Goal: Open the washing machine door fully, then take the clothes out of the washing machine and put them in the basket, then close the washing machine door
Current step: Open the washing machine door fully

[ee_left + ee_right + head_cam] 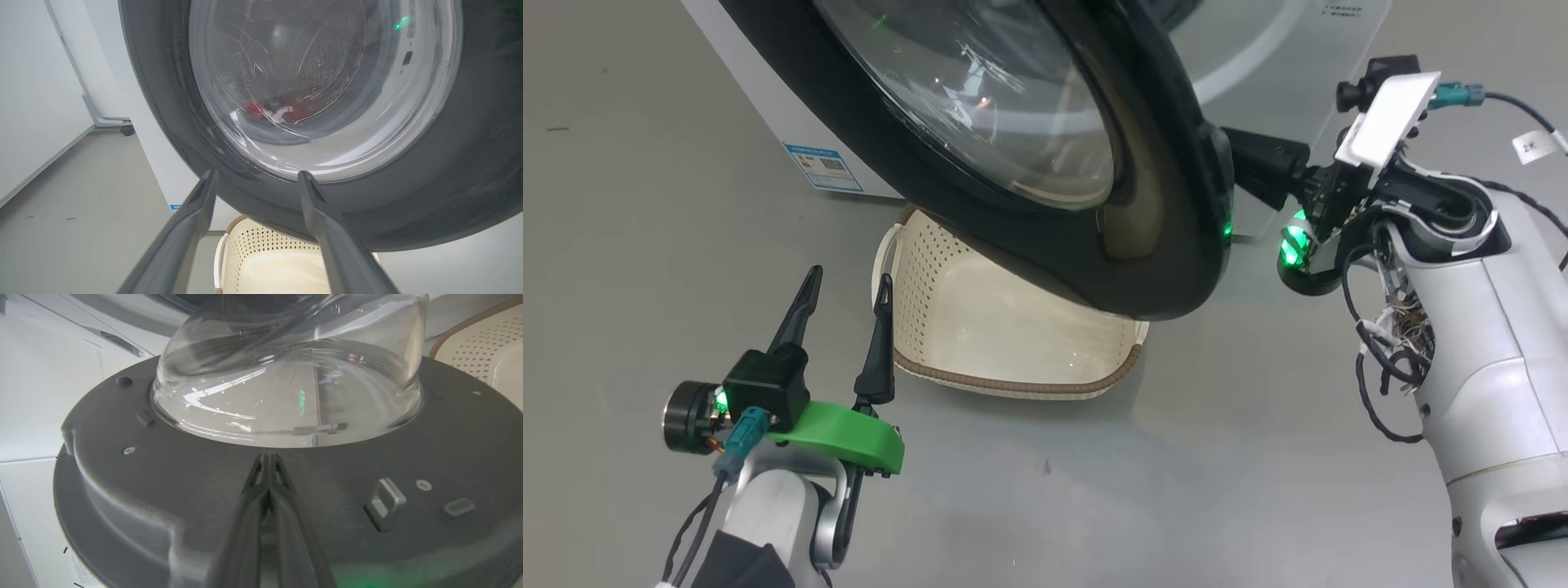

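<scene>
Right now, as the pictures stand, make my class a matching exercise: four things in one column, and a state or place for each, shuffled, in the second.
Column one
1. left gripper
2. right gripper
3. clothes
4. basket

Column two
A. red, behind the glass of the washing machine door
B. shut tight
C. on the floor, partly under that door
D. wide open

Right pairs: 1-D, 2-B, 3-A, 4-C
</scene>
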You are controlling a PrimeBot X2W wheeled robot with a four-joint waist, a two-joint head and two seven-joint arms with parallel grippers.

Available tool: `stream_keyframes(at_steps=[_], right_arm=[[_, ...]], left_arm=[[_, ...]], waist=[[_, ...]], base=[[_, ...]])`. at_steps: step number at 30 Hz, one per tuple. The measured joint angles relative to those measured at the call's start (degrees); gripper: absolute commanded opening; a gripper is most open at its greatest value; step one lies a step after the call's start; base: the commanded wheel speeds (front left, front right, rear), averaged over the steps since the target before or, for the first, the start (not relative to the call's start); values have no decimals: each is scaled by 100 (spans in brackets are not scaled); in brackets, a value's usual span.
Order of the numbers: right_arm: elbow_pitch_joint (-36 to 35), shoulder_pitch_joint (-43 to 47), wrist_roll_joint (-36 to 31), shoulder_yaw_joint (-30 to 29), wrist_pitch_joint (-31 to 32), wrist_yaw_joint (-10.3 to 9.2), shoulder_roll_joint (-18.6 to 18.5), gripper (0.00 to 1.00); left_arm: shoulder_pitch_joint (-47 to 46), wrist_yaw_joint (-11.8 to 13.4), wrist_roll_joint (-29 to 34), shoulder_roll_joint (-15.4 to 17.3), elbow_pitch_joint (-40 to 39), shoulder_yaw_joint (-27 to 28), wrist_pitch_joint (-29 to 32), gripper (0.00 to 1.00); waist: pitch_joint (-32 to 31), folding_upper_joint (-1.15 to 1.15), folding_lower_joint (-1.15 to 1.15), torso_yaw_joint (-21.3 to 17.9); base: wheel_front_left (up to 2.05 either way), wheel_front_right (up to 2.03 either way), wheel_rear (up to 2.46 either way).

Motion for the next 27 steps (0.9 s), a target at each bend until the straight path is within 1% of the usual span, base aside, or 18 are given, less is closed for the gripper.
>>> stream_keyframes(at_steps=[16, 27], right_arm=[[-378, 728, 196, 535, 248, 8, 103, 0], [-615, 1099, 333, 980, 252, 24, 112, 0]], left_arm=[[360, -48, 0, 0, 78, -27, 0, 100], [506, -77, -11, 1, 146, -64, 0, 100]], waist=[[-475, 0, 0, 218], [-681, 0, 0, 417]], base=[[0, 0, 0], [0, 0, 0]])
